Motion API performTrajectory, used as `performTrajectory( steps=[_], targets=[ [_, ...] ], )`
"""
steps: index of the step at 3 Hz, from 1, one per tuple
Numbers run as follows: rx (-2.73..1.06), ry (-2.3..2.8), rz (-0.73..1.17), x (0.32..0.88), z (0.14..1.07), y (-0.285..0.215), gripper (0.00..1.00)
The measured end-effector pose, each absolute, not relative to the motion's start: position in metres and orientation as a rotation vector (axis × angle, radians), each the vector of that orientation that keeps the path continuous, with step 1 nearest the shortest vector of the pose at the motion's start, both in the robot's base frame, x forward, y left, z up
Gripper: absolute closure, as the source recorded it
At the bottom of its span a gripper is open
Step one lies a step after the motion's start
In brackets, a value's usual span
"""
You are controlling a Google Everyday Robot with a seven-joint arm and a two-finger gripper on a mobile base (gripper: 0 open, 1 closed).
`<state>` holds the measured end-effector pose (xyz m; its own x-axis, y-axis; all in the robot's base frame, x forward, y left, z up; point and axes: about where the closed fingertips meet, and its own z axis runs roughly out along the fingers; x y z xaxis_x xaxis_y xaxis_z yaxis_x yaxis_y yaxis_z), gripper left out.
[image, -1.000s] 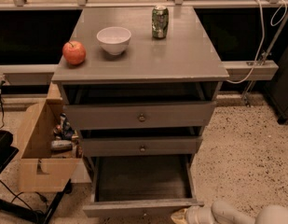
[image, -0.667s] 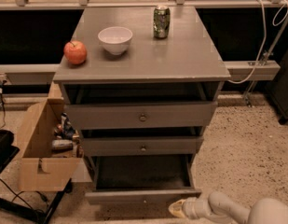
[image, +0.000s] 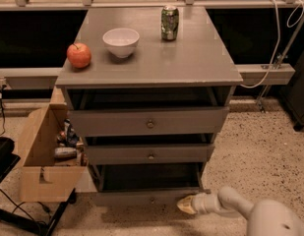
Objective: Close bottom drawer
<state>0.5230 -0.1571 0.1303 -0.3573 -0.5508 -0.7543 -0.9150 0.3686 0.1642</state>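
Grey bottom drawer (image: pixel 141 197), lowest of three beneath the front edge of the bench (image: pixel 191 58), stands about halfway pulled out. Gripper (image: pixel 186 205) sits against the drawer front, below the front right corner, jaws narrowed together, holding nothing.

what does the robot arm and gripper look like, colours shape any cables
The gripper, low by the right end of the bottom drawer front, is a tapered tan-yellow tip. The arm behind it is smooth off-white, built of rounded links widening into a bulbous shell. No cables or markings show.
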Motion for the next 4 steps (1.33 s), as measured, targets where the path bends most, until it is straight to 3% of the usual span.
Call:
performTrajectory(
  steps=[2, 4],
  targets=[
    [-1.280, 2.004, 0.834, 0.560, 0.135, -0.140, 1.00],
    [-1.274, 1.969, 0.756, 0.628, 0.157, -0.153, 1.00]
  ],
)
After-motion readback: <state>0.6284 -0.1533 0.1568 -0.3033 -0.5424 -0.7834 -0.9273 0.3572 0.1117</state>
